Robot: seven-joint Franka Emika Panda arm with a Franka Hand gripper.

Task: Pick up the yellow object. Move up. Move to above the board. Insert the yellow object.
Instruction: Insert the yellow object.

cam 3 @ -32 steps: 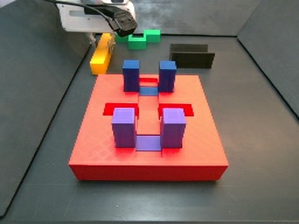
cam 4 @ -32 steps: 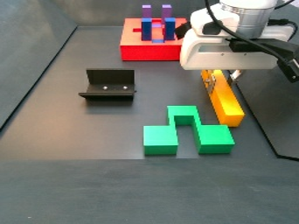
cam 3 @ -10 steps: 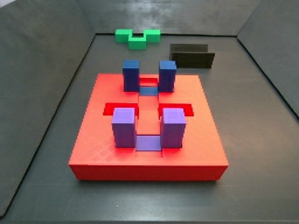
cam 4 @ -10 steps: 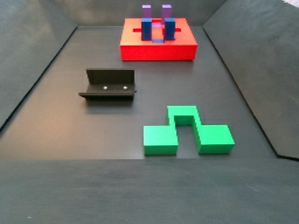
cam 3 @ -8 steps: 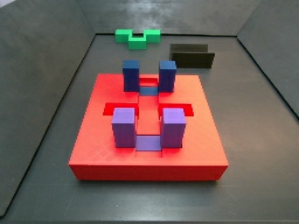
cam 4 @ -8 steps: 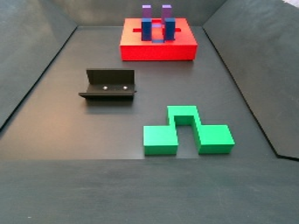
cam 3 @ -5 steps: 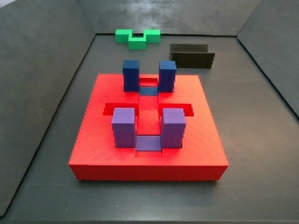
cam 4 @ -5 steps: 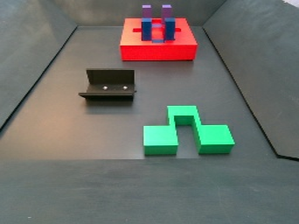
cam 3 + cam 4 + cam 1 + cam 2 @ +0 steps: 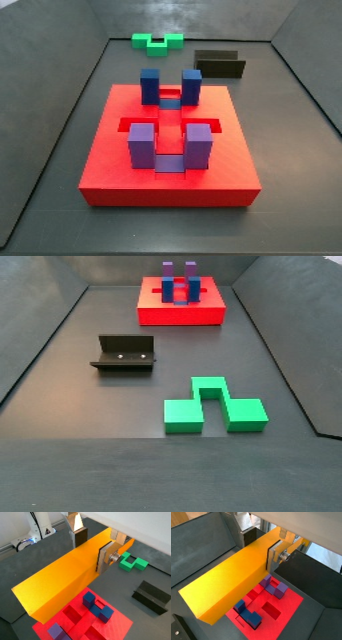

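Note:
My gripper (image 9: 90,546) is shut on the long yellow-orange bar (image 9: 63,582); it shows the same way in both wrist views (image 9: 231,579). A silver finger with a dark pad (image 9: 105,557) presses one side of the bar and the other finger (image 9: 79,534) the opposite side. The bar hangs high above the red board (image 9: 87,619), which lies below it in both wrist views (image 9: 268,604) with blue and purple upright blocks. The gripper and the bar are out of both side views, where the board stands alone (image 9: 167,150) (image 9: 181,304).
A green notched block (image 9: 211,404) lies on the dark floor, also seen in a side view (image 9: 159,42) and a wrist view (image 9: 131,562). The dark fixture (image 9: 124,353) stands apart from the board, also in a side view (image 9: 221,64) and a wrist view (image 9: 152,596).
3.2 s ago the gripper was low over the bar lying on the floor beside the board. Since 1.0 s ago gripper and bar are gone from both side views; nothing else moved.

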